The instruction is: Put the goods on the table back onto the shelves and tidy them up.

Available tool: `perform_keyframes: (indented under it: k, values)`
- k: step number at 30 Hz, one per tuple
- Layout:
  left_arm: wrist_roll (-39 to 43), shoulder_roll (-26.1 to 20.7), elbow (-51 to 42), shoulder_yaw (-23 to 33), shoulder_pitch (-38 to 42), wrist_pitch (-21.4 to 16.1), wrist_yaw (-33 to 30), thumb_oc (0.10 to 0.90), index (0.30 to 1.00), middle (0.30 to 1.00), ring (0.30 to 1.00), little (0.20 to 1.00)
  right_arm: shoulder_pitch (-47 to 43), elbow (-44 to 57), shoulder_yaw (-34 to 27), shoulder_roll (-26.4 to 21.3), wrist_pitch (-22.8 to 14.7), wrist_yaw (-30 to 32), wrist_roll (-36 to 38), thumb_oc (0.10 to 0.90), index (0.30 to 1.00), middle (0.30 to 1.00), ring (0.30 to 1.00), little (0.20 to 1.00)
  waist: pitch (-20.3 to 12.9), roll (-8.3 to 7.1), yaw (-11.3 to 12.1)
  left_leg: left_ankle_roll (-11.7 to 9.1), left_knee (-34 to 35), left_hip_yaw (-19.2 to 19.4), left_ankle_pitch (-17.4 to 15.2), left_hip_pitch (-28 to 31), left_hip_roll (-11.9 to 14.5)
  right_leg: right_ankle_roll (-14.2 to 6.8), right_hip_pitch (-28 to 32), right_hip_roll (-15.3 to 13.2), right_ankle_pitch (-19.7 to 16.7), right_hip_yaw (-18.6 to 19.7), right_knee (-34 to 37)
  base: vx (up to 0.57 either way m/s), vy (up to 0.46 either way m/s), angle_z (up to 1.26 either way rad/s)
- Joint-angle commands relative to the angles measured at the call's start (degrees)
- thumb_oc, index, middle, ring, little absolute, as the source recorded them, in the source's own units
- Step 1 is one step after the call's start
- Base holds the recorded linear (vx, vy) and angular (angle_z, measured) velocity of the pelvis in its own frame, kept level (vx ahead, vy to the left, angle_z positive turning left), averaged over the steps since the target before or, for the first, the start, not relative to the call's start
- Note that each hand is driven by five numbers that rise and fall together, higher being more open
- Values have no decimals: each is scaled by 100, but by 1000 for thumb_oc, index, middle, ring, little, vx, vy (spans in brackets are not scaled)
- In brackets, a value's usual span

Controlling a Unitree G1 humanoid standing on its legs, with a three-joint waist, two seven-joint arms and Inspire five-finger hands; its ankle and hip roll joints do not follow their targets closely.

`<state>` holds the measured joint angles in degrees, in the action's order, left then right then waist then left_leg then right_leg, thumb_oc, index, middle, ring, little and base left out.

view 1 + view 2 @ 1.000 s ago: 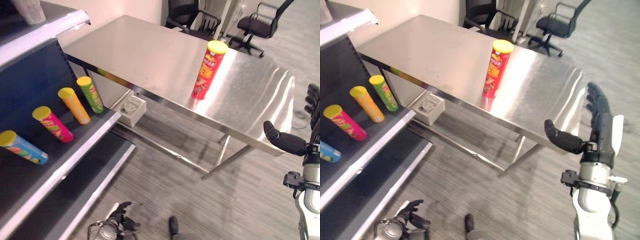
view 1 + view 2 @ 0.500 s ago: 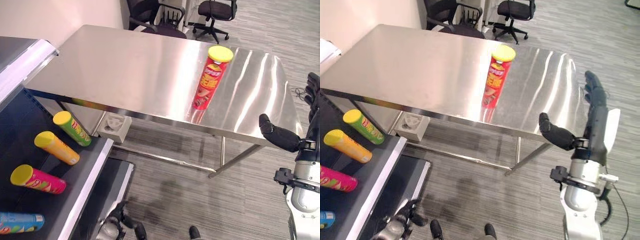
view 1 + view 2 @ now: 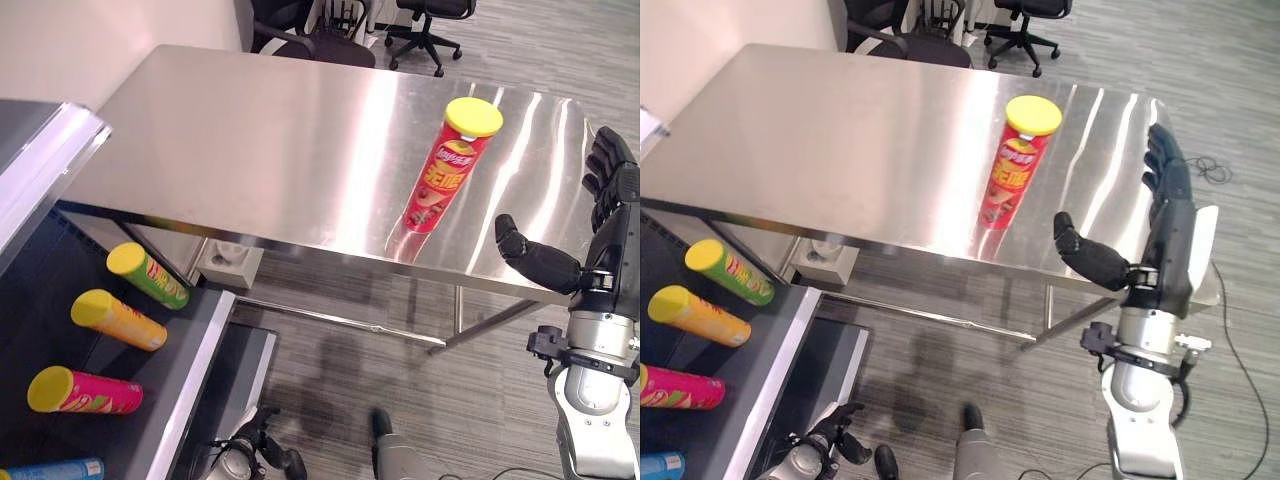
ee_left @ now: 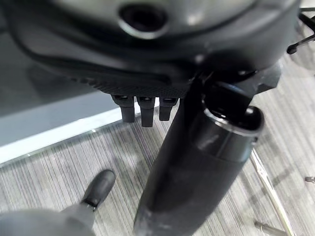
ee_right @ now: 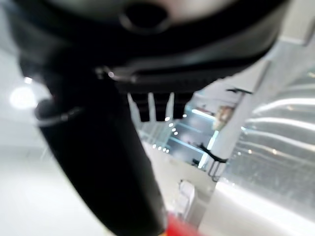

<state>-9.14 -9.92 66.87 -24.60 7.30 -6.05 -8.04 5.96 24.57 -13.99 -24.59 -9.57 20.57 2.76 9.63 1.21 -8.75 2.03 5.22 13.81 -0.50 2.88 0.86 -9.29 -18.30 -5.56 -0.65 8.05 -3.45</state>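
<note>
A red chip can [image 3: 443, 170] with a yellow lid stands upright on the steel table [image 3: 250, 130], near its front right part. My right hand [image 3: 608, 215] is open at the table's right front corner, a short way right of the can, with its thumb [image 3: 535, 262] stretched toward it. A red edge of the can [image 5: 183, 229] shows past that thumb in the right wrist view. On the dark shelf [image 3: 185, 375] at the left stand a green can [image 3: 148, 276], an orange can [image 3: 118, 319], a pink can [image 3: 85, 390] and a blue can [image 3: 50, 470]. My left hand [image 3: 825, 452] hangs open low by the shelf, holding nothing.
Two office chairs [image 3: 305, 22] stand beyond the table's far edge. A white box [image 3: 230, 262] sits on the floor under the table by the shelf. An upper shelf board [image 3: 50, 150] juts out at the left. Grey floor lies between shelf and table.
The camera has swung from the shelf toward the table. My right hand has come closer to the red can, its thumb now over the table's front edge.
</note>
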Motion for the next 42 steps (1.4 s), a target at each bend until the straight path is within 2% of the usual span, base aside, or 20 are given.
perform_keyframes:
  k: [1,6,10,14,16,17,25,42]
  values:
    - [-154,35,-210,250,160,-330,-120,800,900,900,900,900,-243,955,-567,34,-949,-24,451,800,900,900,900,900,-449,-273,60,-321,-22,310,-290,131,103,-38,858,-46,-346,64,264,196,-229,83]
    - [-115,114,-201,232,118,-360,-95,800,900,900,900,900,-177,1167,-603,45,-1178,-162,783,800,900,900,900,900,-658,-170,46,-413,-31,270,-258,234,257,49,1200,48,-333,-80,506,100,-119,5]
    - [-196,132,-258,164,-65,-374,21,800,900,900,900,900,-45,1252,-374,-8,-1333,-595,1311,800,900,900,900,900,-745,-127,104,-495,-32,289,-212,294,369,120,1452,154,-280,-150,693,41,-79,5]
    - [-230,141,-255,185,-140,-382,135,800,900,900,900,900,376,1196,114,-263,-1188,-1419,2186,800,900,900,900,900,-759,-155,163,-571,-29,340,-165,338,450,162,1574,227,-264,-159,771,14,-55,-4]
    - [-239,157,-233,181,-142,-383,148,800,900,900,900,900,428,1183,142,-337,-1171,-1548,2367,800,900,900,900,900,-760,-160,166,-585,-28,344,-154,339,460,169,1583,241,-263,-160,774,10,-57,2]
    - [-273,166,-206,154,-131,-372,183,800,900,900,900,900,474,1132,190,-448,-1122,-1756,2695,800,900,900,900,900,-756,-178,186,-605,-29,345,-134,338,479,183,1595,256,-259,-159,773,12,-61,2]
    - [-204,153,-147,169,-198,-355,286,800,900,900,900,900,354,855,152,-885,-999,-2078,3415,800,900,900,900,900,-762,-185,302,-664,-32,280,-101,328,521,212,1648,269,-223,-222,777,16,-50,2]
    - [-38,179,-17,233,-298,-248,282,800,900,900,900,900,164,390,-49,-527,-884,-1560,2935,800,900,900,900,900,-761,-37,402,-769,-80,74,-79,381,639,362,1752,290,47,-454,517,39,-50,9]
